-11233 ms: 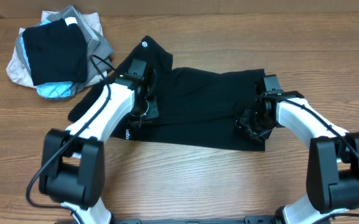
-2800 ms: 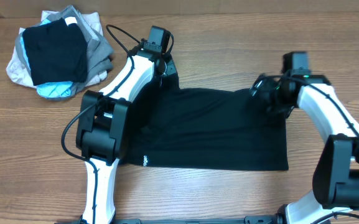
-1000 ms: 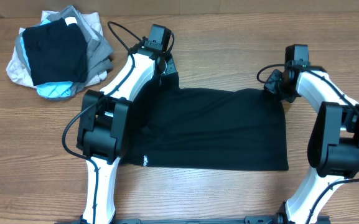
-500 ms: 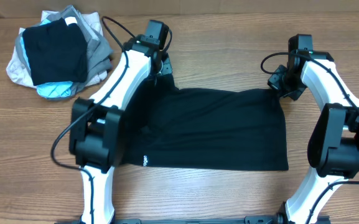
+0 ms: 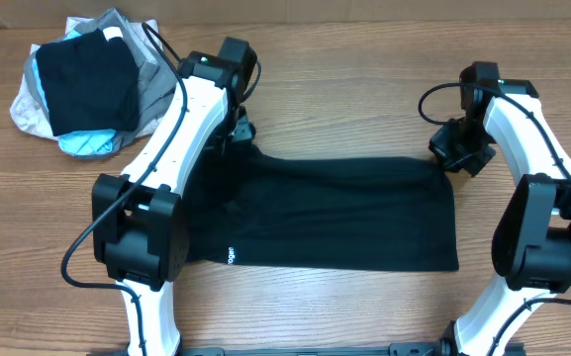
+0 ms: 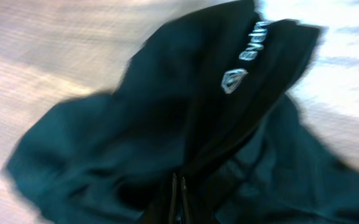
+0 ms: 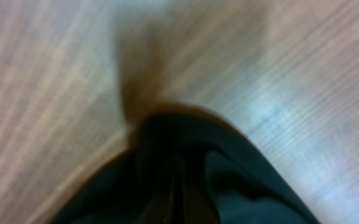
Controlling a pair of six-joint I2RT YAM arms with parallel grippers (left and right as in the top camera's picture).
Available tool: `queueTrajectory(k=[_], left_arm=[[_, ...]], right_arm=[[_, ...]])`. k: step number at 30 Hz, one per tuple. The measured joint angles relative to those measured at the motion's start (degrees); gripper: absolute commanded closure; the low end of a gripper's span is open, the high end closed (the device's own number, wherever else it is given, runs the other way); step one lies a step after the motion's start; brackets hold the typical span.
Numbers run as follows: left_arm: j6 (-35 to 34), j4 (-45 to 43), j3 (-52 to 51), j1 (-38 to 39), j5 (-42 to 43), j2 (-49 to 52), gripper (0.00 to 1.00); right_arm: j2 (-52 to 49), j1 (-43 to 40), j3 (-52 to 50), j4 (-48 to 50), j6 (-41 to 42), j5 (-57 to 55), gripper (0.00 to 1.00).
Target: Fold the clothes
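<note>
Found the wooden table (image 5: 364, 59) bearing the black shirt (image 5: 344, 213), spread mid-table, long axis running side to side, lettered end toward the left arm. Noted the garment pile (image 5: 87, 84) well apart, far left. Saw left gripper (image 5: 237, 131) and right gripper (image 5: 455, 156) each pinched tight on a far corner. Judged that uneven pulling might slip a corner or skew the fold. Spotted white lettering (image 6: 254, 42) beside the left pinch.

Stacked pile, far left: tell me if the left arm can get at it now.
Probably, as to reach: the stacked pile lies near the left gripper, with nothing lying between. But that gripper is shut on the black shirt and would have to release first.
</note>
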State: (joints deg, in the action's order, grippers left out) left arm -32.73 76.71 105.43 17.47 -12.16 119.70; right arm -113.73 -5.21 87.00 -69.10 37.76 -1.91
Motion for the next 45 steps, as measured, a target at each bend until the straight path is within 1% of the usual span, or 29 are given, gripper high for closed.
queueTrajectory(k=[7,12,16,21,25,28,30,33,35,38,39,40,41,42,43,44,45], left_arm=[[-0.4,9.2,0.0,-1.0,-3.6,0.0,0.96],[-1.0,12.1,0.0,-1.5,-5.8,0.0,0.96],[-1.5,13.9,0.0,-1.9,-7.0,0.0,0.96],[-1.4,15.8,0.0,-2.1,-6.8,0.0,0.96],[-1.2,17.2,0.0,-2.1,-6.0,0.0,0.96],[-0.8,18.7,0.0,-2.1,-5.6,0.0,0.88],[-0.1,19.8,0.0,-2.2,-5.7,0.0,0.85],[0.5,19.9,-0.7,-2.4,-5.7,0.0,0.85],[1.0,19.9,-2.4,-2.5,-5.7,0.0,0.82],[1.4,19.4,-5.2,-2.6,-5.7,0.0,0.8],[1.4,19.1,-5.7,-2.6,-5.7,0.0,0.75],[1.6,18.8,-6.0,-2.6,-5.7,0.0,0.66],[1.8,18.2,-6.2,-2.6,-5.7,0.0,0.45],[1.9,17.2,-6.2,-2.6,-5.7,0.0,0.28],[1.8,16.2,-6.2,-2.6,-5.7,0.0,0.22],[1.9,15.1,-6.2,-2.6,-5.6,0.0,0.21],[2.1,14.4,-6.2,-2.6,-5.5,0.0,0.18]], right_arm=[[0.0,0.0,0.0,-4.5,3.2,0.6,0.96],[0.6,0.0,0.0,-6.8,5.4,1.0,0.96],[2.8,0.0,0.0,-8.4,6.3,1.1,0.96],[4.8,0.0,0.1,-14.4,8.3,0.1,0.96],[4.8,0.0,0.1,-16.5,9.4,-1.5,0.96],[4.8,0.0,-0.4,-17.0,9.7,-1.9,0.96],[4.8,0.0,-1.2,-17.4,9.8,-2.9,0.96],[4.8,0.0,-2.6,-18.5,9.8,-4.5,0.96],[4.8,0.0,-3.6,-18.5,9.9,-5.2,0.96],[4.8,0.0,-4.9,-18.0,9.9,-5.9,0.96],[4.8,0.0,-5.2,-17.9,9.8,-5.9,0.95],[4.8,0.0,-5.5,-17.9,9.7,-6.0,0.92],[4.8,0.0,-5.6,-17.9,9.4,-6.1,0.76],[4.8,0.0,-5.7,-17.8,9.1,-6.1,0.59],[4.8,0.0,-5.8,-17.6,8.2,-6.2,0.3],[4.8,0.1,-5.8,-17.5,7.0,-6.3,0.0],[4.8,0.1,-5.8,-17.5,6.2,-6.4,0.0]])
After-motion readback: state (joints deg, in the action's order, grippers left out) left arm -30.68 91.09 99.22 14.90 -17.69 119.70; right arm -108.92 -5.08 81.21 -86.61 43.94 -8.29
